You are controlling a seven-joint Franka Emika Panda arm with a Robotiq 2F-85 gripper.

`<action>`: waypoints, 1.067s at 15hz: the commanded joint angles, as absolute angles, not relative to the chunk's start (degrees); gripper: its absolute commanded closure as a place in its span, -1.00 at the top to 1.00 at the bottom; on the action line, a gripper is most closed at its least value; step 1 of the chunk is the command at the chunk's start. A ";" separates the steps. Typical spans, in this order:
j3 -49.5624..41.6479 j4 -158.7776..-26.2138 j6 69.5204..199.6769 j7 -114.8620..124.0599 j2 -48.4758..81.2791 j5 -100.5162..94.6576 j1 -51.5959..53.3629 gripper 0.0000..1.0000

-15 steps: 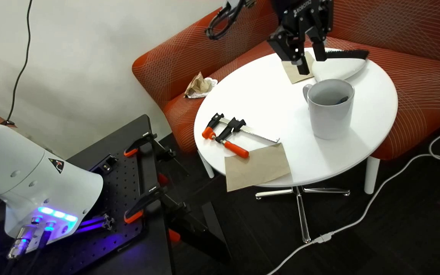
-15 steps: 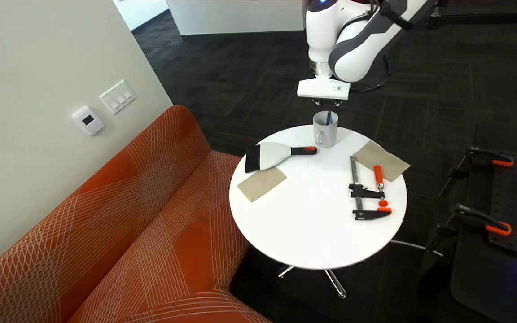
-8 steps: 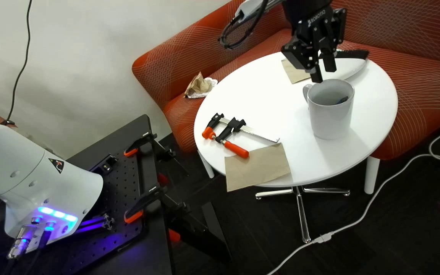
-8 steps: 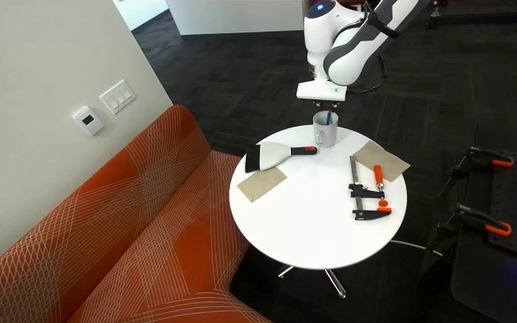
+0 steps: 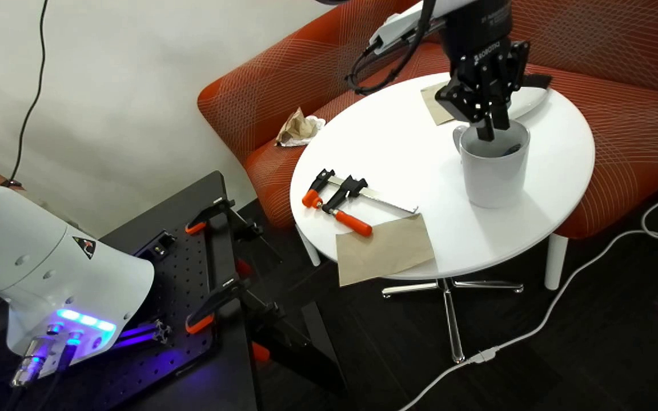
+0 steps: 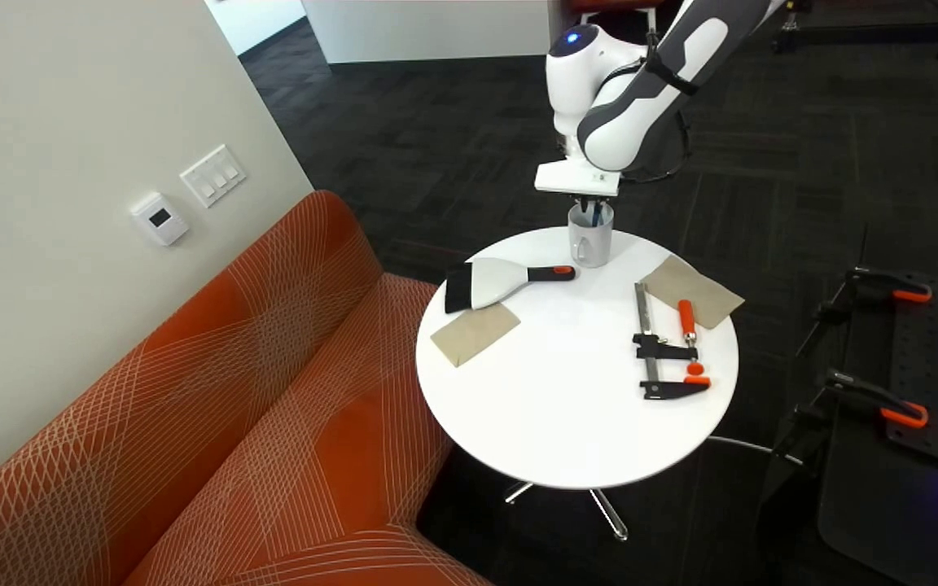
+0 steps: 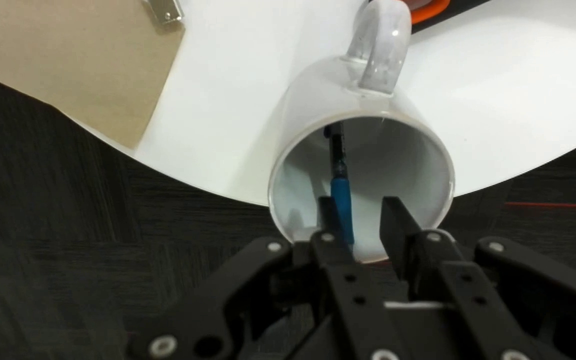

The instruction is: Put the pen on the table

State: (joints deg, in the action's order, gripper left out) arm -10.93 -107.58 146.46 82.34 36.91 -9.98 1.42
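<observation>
The pen (image 7: 341, 195), dark at one end and blue at the other, leans inside a white mug (image 7: 313, 95). In an exterior view its blue end (image 6: 597, 215) shows at the mug's mouth. The mug stands on the round white table (image 5: 397, 148), near its edge. My gripper (image 7: 360, 202) points down at the mug's opening, jaws part-way apart. In the wrist view the left finger overlaps the pen's left side, and the pen lies in the gap nearer that finger. The right finger (image 7: 398, 225) is clear of it. Whether the left finger touches the pen, I cannot tell.
A clamp with an orange handle (image 5: 353, 222) lies partly over brown paper (image 5: 386, 251). Close to the mug is a white scraper-like tool (image 6: 497, 281) with a black bristled edge, beside another brown paper (image 6: 475, 334). A red-orange sofa (image 6: 273, 423) curves along the table.
My gripper has come down to the mug's mouth, moving right in an exterior view. Its fingers have drawn closer together. Mug, pen and the other things on the table have stayed put.
</observation>
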 commanded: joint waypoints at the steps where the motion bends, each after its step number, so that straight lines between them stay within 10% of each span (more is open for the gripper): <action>1: -11.91 -105.00 145.33 80.53 39.21 -7.99 1.89 -0.39; 15: -16.15 -100.67 145.43 83.01 44.96 -9.56 5.32 -0.41; 16: -16.49 -100.57 145.47 83.20 45.10 -9.65 5.68 -0.72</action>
State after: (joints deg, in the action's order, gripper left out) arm -14.57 -102.42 146.42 82.42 43.96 -9.79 3.85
